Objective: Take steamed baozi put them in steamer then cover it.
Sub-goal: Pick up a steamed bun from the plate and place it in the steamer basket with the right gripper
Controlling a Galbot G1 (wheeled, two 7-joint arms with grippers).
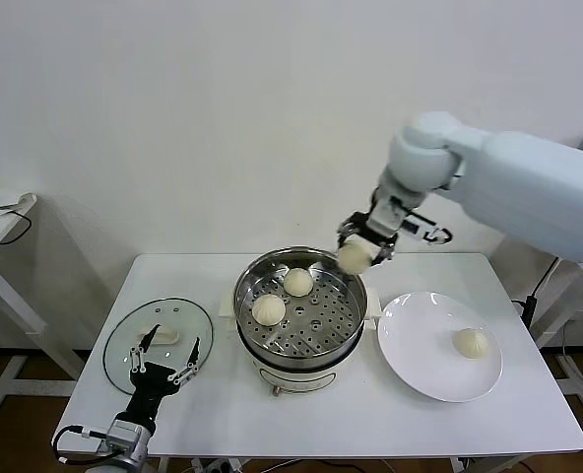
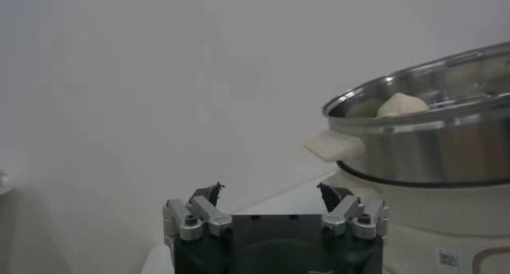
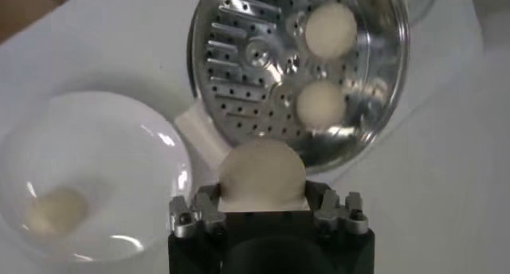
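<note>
left gripper (image 1: 163,357), glass lid (image 1: 159,340), steamer (image 1: 301,340), plate (image 1: 424,370)

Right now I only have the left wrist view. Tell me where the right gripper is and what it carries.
Observer: The right gripper hangs over the steamer's far right rim with a baozi between its fingers.
Operator: Count the buns inside the steamer.
Observer: Two buns lie on the perforated tray.
Operator: Report what remains outside.
Observer: One bun sits on the white plate, right of the steamer.
Operator: Locate the cover.
Observer: The glass cover lies flat left of the steamer, beneath the open left gripper.
</note>
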